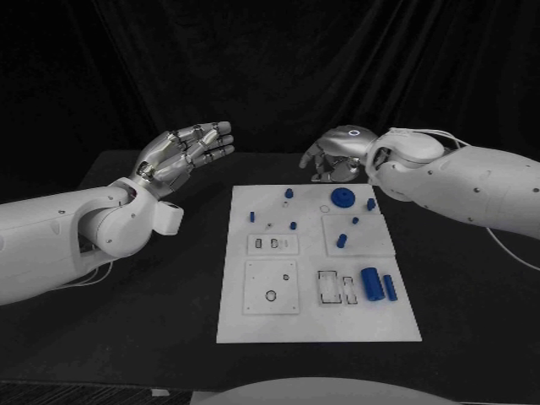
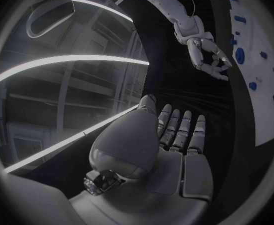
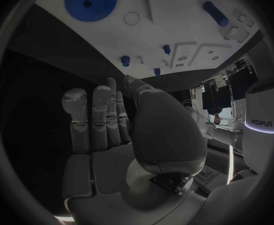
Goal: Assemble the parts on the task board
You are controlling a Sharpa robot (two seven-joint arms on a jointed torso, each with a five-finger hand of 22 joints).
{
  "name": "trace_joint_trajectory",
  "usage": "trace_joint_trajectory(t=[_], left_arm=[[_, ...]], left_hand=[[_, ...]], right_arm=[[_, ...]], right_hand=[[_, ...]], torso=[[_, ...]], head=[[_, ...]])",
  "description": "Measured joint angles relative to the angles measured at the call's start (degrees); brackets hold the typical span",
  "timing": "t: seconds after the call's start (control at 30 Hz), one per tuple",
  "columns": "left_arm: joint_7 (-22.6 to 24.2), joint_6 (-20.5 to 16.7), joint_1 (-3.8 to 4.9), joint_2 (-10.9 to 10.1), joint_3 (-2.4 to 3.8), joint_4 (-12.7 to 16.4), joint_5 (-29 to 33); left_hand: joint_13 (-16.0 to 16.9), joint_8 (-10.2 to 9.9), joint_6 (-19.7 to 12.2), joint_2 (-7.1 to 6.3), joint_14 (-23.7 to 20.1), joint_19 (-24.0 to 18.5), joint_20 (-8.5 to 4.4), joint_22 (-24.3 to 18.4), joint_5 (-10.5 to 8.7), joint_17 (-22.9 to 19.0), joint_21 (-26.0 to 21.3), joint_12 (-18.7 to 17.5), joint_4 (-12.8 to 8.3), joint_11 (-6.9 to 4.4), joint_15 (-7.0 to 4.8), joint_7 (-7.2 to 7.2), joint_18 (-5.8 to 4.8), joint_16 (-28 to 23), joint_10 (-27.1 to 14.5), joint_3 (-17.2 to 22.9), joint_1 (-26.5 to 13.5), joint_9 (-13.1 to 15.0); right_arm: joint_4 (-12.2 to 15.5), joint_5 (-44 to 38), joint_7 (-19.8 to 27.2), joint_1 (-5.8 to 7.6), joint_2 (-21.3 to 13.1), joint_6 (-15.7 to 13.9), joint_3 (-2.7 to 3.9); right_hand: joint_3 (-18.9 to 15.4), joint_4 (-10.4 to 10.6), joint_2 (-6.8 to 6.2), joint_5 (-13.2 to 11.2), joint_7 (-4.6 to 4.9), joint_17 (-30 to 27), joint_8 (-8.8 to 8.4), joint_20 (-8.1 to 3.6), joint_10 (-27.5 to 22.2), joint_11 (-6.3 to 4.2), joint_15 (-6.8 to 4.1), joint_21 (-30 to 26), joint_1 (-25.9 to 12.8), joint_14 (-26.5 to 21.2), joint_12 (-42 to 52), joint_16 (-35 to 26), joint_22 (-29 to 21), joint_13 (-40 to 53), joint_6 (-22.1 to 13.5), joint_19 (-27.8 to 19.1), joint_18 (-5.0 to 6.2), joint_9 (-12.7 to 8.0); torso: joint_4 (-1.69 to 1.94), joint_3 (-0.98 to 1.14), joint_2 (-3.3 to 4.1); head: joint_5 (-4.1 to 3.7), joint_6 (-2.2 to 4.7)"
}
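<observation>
The white task board [image 1: 325, 325] lies in the middle of the black table. A blue gear [image 1: 342, 198] sits near its far edge, with small blue pegs [image 1: 288, 194] around it. Two blue cylinders [image 1: 371, 283] lie side by side at the board's near right. My left hand [image 1: 185, 152] is raised left of the board's far corner, fingers straight and apart, holding nothing [image 2: 174, 135]. Just beyond the board's far edge hovers my right hand [image 1: 335, 156], behind the gear [image 3: 90, 0], its fingers [image 3: 93, 115] bent and empty.
The board carries raised square plates with slots [image 1: 272, 243] and an oval hole [image 1: 272, 295]. Black table [image 1: 124, 337] surrounds the board on all sides. In the left wrist view the right hand [image 2: 208, 55] hangs beside the board's edge [image 2: 261, 115].
</observation>
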Motion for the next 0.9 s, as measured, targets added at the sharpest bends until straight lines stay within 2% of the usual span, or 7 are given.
trace_joint_trajectory(t=[0.07,0.13,0.23,0.3,0.37,0.53,0.9], left_arm=[[0.0,0.0,0.0,-0.1,0.0,0.0,0.0],[0.0,0.0,0.0,-0.1,-0.02,0.0,0.0],[0.0,0.0,-0.01,-0.1,-0.02,0.0,0.0],[0.0,0.0,-0.02,-0.1,-0.02,0.0,0.0],[0.0,0.0,-0.05,-0.1,-0.02,0.0,0.0],[0.0,0.1,-0.09,0.0,-0.02,-0.1,0.0],[0.0,0.6,-0.22,0.4,-0.03,-0.4,0.0]], left_hand=[[0.0,0.0,0.1,0.0,0.0,0.0,0.0,0.0,0.0,0.0,0.0,0.0,-0.1,0.0,0.0,-0.09,0.0,0.1,0.0,0.1,0.0,0.0],[0.0,0.0,0.1,0.0,0.0,0.0,0.0,0.0,0.07,0.0,0.0,0.0,-0.1,0.0,0.0,-0.09,0.0,0.1,0.0,0.1,0.0,0.0],[0.0,0.0,0.1,0.23,0.1,0.0,0.0,0.0,0.22,0.1,0.0,0.0,-0.1,0.0,0.14,-0.08,0.0,0.1,0.0,0.4,0.2,0.0],[0.0,0.0,0.1,0.14,0.2,0.0,0.0,0.0,0.22,0.1,0.0,0.0,-0.1,0.0,0.21,-0.09,0.0,0.1,0.0,0.4,0.4,0.0],[0.0,0.0,0.1,0.02,0.2,0.0,0.0,0.0,0.45,0.1,0.0,0.0,-0.1,0.0,0.21,-0.08,0.01,0.3,0.0,0.4,0.5,0.0],[0.0,0.0,0.1,0.02,0.2,0.0,0.0,0.0,0.44,0.1,0.0,0.0,0.1,0.0,0.21,-0.08,0.0,0.4,0.0,0.6,0.5,0.0],[0.0,0.0,0.1,0.02,0.4,0.2,-0.2,0.0,0.44,0.1,0.0,0.0,-0.2,0.0,0.44,-0.08,0.0,0.4,0.0,0.8,0.5,0.0]], right_arm=[[1.6,0.9,0.1,0.35,-1.9,-0.2,0.0],[2.6,1.7,0.1,0.5,-3.4,-0.2,-0.04],[3.1,2.4,-0.5,0.5,-4.6,0.3,-0.06],[3.2,2.6,-0.9,0.43,-5.0,0.6,-0.06],[3.2,2.8,-1.6,0.04,-5.7,1.3,-0.03],[3.2,2.6,-3.7,-1.32,-6.9,3.1,-0.08],[2.7,1.1,-7.4,-2.93,-7.7,6.6,-0.06]], right_hand=[[-2.9,1.4,0.44,-2.1,0.53,0.7,0.0,-1.05,1.7,-1.58,-0.67,-0.2,-1.8,2.9,13.4,-1.1,0.6,11.4,1.8,1.7,0.0,-0.3],[-5.5,3.0,1.14,-3.4,0.84,19.0,0.0,-1.58,10.4,-3.0,-1.27,4.3,-3.5,9.7,37.7,10.3,5.5,37.6,2.6,6.1,-0.22,-0.3],[-8.2,4.6,2.11,-3.1,0.56,36.1,0.0,-2.61,17.8,-3.84,-2.33,12.8,-5.3,12.6,58.5,25.3,12.5,51.3,2.9,12.1,-3.1,1.0],[-9.0,5.1,2.37,-2.0,0.23,37.3,0.76,-3.22,18.3,-4.28,-2.81,17.8,-5.6,12.8,60.9,28.9,13.1,52.0,2.6,14.6,-4.27,2.3],[-10.0,5.2,2.38,1.9,-0.3,37.9,3.95,-3.87,18.5,-4.46,-3.37,24.3,-5.6,12.8,61.8,30.4,13.4,52.4,1.3,15.6,-5.97,5.6],[-10.5,6.5,2.28,7.7,0.71,37.9,8.86,-3.67,18.6,-4.4,-3.37,27.3,-6.3,12.8,61.9,30.5,13.4,52.4,-3.1,15.8,-6.78,10.0],[-9.2,6.5,1.38,8.9,1.93,37.9,9.58,-2.92,18.6,-2.69,-2.53,27.3,-7.7,12.8,61.9,30.5,13.4,52.4,-6.0,15.8,-6.78,10.0]], torso=[[-0.01,-0.03,-0.03],[-0.03,-0.07,-0.08],[-0.13,-0.09,-0.19],[-0.19,-0.1,-0.24],[-0.27,-0.11,-0.3],[-0.44,-0.1,-0.5],[-0.61,0.13,-0.57]], head=[[0.0,0.27],[-0.05,0.51],[-0.04,0.54],[-0.03,0.46],[-0.03,0.38],[0.1,0.15],[-0.14,0.21]])
